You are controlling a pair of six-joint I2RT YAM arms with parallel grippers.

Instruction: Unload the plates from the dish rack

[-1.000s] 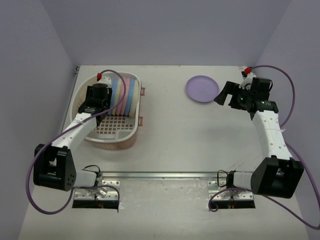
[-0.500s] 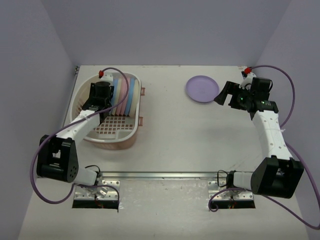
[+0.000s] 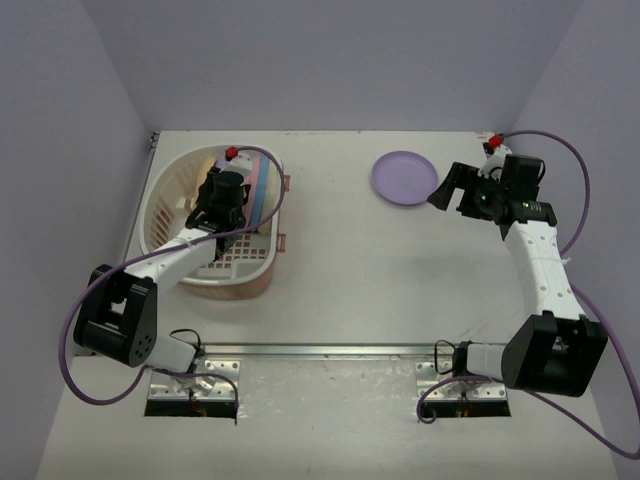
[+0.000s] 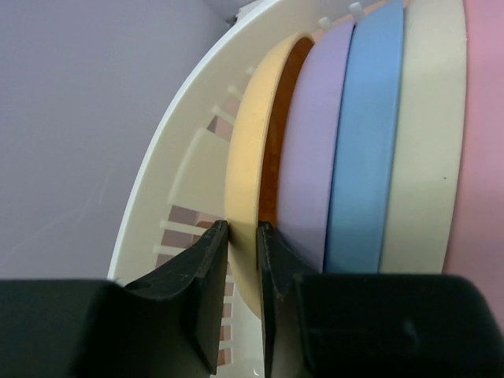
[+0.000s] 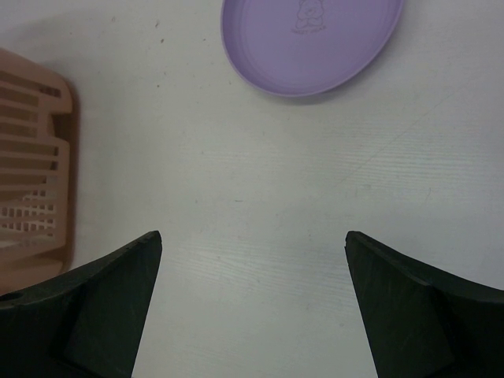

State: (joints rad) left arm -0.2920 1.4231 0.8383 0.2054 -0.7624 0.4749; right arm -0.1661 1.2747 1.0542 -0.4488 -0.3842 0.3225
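While the left gripper pinches the yellow plate by its rim in the dish rack, it seems light, stiff, slippery; the right gripper hangs spread.

Plates stand in the dish rack, left of another plate.

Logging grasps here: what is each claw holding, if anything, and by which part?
The left claw pinches the yellow plate by its rim, one finger on each face, in the dish rack. The right claw is open and holds nothing.
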